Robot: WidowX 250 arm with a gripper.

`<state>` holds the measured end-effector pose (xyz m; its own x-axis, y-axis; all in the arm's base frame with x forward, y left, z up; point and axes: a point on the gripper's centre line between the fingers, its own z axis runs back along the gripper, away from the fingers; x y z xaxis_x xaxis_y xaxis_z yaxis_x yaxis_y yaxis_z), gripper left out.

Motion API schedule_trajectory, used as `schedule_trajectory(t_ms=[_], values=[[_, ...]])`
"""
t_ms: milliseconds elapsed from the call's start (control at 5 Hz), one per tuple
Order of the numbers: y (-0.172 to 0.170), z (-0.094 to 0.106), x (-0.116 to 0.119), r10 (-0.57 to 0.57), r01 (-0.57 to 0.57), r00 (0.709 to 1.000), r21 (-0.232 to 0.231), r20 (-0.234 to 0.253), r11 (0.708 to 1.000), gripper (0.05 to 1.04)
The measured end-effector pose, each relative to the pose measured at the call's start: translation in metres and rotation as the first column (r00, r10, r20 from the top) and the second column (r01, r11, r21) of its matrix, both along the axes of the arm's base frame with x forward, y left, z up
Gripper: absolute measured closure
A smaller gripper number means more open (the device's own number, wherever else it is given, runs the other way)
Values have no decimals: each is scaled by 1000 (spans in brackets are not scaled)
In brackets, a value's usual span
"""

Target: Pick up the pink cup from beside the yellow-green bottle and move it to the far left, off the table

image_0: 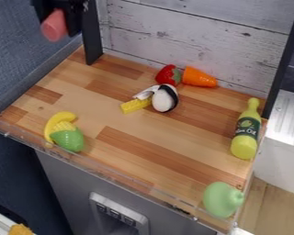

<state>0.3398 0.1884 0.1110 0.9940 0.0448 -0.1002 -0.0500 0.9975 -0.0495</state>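
Observation:
At the upper left, the black gripper (59,17) is raised beside the black upright, shut on a rounded pink object (53,26) whose blunt end faces the camera. Nearest below on the wooden top, at the left, a curved yellow banana (53,123) lies against a green and yellow toy (68,139). Around the middle, a white oval toy with a black band (163,99) lies beside a yellow piece (134,106) with a silvery part. Behind them, a red strawberry (166,75) is next to an orange carrot (198,77).
A yellow-green oil bottle (245,137) lies along the right side. A pale green, pear-shaped toy (221,200) is at the front right corner. A clear low rim (121,179) borders the front edge. Black uprights (92,34) and a whitewashed plank wall (192,27) stand at the back.

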Motion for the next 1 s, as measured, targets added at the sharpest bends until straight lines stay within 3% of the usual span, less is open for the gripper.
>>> schedule_trajectory(t_ms=[200, 600, 1000], values=[[4, -25, 7, -100, 100, 995, -1, 7, 995, 327], [-2, -48, 9, -178, 178, 984, 0, 12, 984, 327], [-5, -57, 14, -24, 23, 1000, 7, 17, 1000, 327]])
